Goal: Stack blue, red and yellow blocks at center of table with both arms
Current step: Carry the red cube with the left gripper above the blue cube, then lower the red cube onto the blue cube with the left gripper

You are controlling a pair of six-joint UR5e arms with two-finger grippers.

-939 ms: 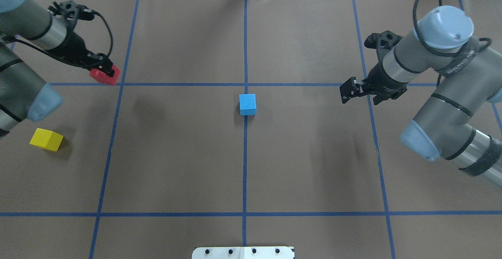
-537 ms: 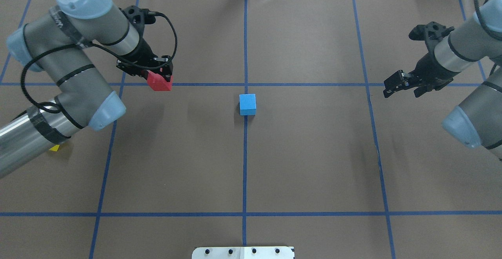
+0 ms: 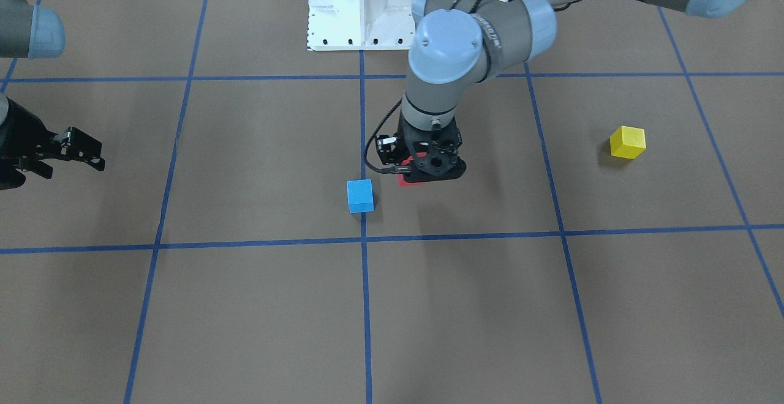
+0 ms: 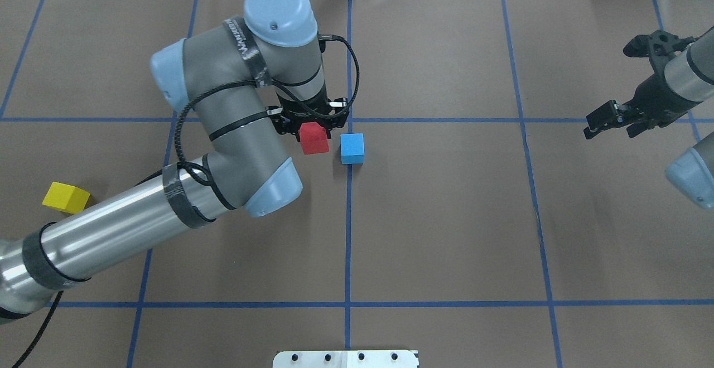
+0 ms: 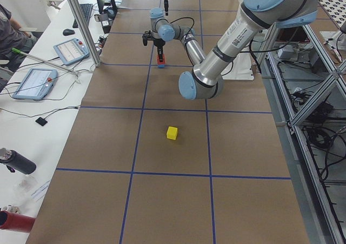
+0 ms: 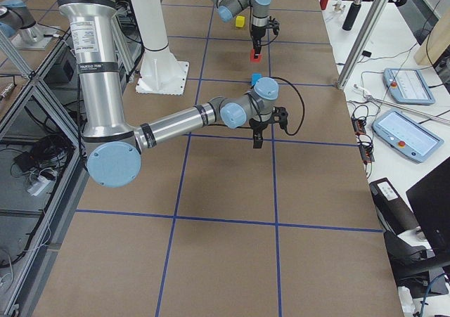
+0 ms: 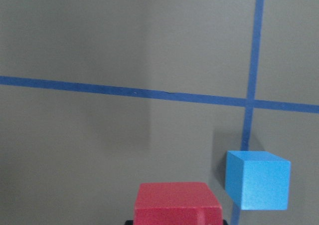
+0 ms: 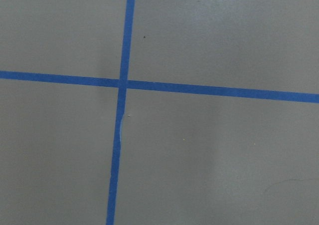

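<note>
The blue block (image 4: 352,148) sits on the brown table at the centre cross of blue tape; it also shows in the front view (image 3: 360,196) and the left wrist view (image 7: 258,179). My left gripper (image 4: 313,132) is shut on the red block (image 4: 314,139) and holds it above the table, just left of the blue block and apart from it. The red block fills the bottom of the left wrist view (image 7: 177,203). The yellow block (image 4: 66,198) lies at the far left. My right gripper (image 4: 599,122) is open and empty at the far right.
The robot's white base plate (image 4: 346,359) is at the near table edge. Blue tape lines (image 4: 535,206) divide the table into squares. The left arm's forearm (image 4: 128,228) stretches across the left half, just in front of the yellow block.
My left arm has swung right from the far left to beside the blue block, carrying the red block. My right arm has drawn back toward the right edge.
</note>
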